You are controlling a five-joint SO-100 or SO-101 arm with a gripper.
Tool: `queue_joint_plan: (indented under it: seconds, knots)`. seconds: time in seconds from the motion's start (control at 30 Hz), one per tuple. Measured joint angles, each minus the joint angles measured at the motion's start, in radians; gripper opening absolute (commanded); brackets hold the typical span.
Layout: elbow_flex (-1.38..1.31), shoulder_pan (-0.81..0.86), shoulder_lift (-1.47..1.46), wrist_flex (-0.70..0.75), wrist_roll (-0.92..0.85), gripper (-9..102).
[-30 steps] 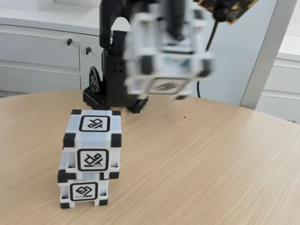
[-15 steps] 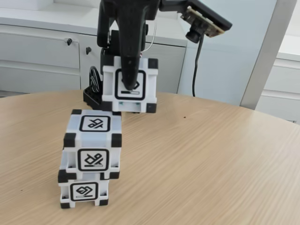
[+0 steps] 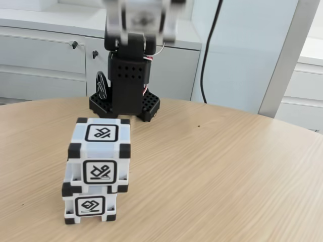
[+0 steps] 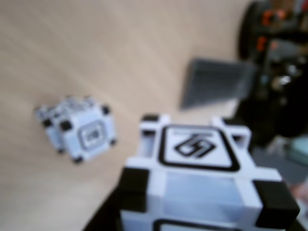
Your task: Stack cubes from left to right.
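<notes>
1. Two white cubes with black corner blocks stand stacked on the wooden table (image 3: 227,166) in the fixed view: the upper cube (image 3: 100,154) sits on the lower cube (image 3: 90,204), set slightly askew and overhanging toward the right of that view.
2. Each visible face of the stacked cubes carries a black-framed square glyph.
3. In the wrist view, the same pair appears small and blurred at left, the stack (image 4: 79,130) seen from above on the tabletop.
4. A third cube (image 4: 202,178) fills the lower right of the wrist view, close to the lens, its glyph face turned up; it is off the table and well apart from the stack.
5. In the fixed view, that third cube shows as a blurred white shape (image 3: 141,19) at the top edge, high above the black arm base (image 3: 126,96) and behind the stack.
6. The gripper's fingers are not clearly seen in either view; the cube held aloft suggests a clamp on it, but the jaws' state cannot be told.
7. A black cable (image 3: 208,55) hangs behind the arm, in front of a pale blue panel.
</notes>
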Motion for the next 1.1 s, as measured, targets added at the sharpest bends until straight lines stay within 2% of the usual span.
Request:
queue_joint_plan:
  seconds: [0.4, 0.73, 1.1]
  knots:
    - [-0.057, 0.04, -0.201, 0.239, 0.021, 0]
    - [-0.058, 0.222, -0.308, 0.249, 0.011, 0]
    - [-0.06, 0.232, -0.359, 0.249, -0.074, 0]
